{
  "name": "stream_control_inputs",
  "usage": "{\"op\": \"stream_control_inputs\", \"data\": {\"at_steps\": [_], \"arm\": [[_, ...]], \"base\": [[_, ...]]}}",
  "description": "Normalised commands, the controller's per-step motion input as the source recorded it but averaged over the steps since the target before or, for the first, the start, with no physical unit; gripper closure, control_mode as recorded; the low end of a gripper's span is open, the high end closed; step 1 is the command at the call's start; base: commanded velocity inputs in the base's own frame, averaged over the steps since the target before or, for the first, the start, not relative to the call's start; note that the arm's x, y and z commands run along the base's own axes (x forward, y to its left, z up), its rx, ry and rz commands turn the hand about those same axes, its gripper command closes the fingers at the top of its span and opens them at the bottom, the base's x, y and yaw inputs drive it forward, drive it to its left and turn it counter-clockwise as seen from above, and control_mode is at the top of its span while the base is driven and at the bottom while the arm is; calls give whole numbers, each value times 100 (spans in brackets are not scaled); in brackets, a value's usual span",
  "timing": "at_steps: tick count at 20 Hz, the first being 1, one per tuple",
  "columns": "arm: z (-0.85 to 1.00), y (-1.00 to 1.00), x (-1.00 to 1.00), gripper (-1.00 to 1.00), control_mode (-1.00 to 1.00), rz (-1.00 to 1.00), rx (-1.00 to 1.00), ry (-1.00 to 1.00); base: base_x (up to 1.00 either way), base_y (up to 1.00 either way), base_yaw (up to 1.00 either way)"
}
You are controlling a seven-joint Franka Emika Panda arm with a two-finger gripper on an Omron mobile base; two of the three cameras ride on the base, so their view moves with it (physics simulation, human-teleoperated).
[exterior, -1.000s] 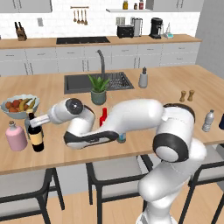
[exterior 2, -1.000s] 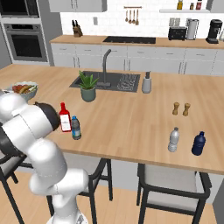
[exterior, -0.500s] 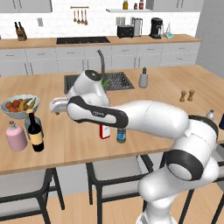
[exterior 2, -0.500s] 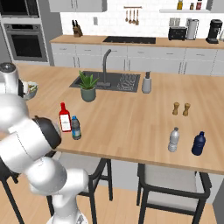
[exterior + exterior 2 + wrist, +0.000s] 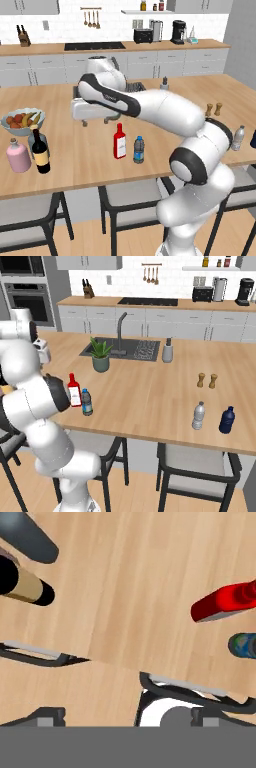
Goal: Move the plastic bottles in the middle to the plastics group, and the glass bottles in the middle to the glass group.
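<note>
So along the near edge of the wooden island counter (image 5: pixel 90 165), the blue-capped water bottle (image 5: pixel 139 150) and the flat red bottle (image 5: pixel 119 141) stand just beside each other, both upright, with bare wood all around them. Off to the left, the dark wine bottle (image 5: pixel 40 152) stands right beside the squat pink bottle (image 5: pixel 18 156), with the grey-blue bottle (image 5: pixel 33 140) just behind and the fruit bowl (image 5: pixel 21 120) further back. Out at the right end are the pale-capped clear bottle (image 5: pixel 199 416) and the dark blue bottle (image 5: pixel 227 420), near each other and well apart from the middle pair; there's a wide open stretch of counter between.

The gripper (image 5: pixel 83 111) hangs above the counter, behind the red bottle and to its left, not touching anything. From the hand view it looks down with the red bottle (image 5: pixel 225 602) and water bottle (image 5: pixel 243 645) off to one side and the wine bottle (image 5: pixel 22 582) off to the other. The jaws are set wide open, with nothing between the fingertips.

Further back: the potted plant (image 5: pixel 100 354), the sink (image 5: pixel 130 349), and the salt and pepper shakers (image 5: pixel 207 380).
</note>
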Motion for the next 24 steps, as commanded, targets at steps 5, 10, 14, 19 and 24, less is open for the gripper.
{"op": "stream_control_inputs", "data": {"at_steps": [5, 10, 14, 19, 24], "arm": [[-100, -69, -47, -100, -100, -11, -12, -13], [-19, -100, -51, -100, -100, -2, 6, -16], [0, -100, -18, -100, -100, 0, 11, -3], [0, -100, 0, -100, -100, 0, 2, 0], [0, -100, 11, -100, -100, 1, 3, 0]], "base": [[0, 0, 0], [0, 0, 0], [0, 0, 0], [0, 0, 0], [0, 0, 0]]}}
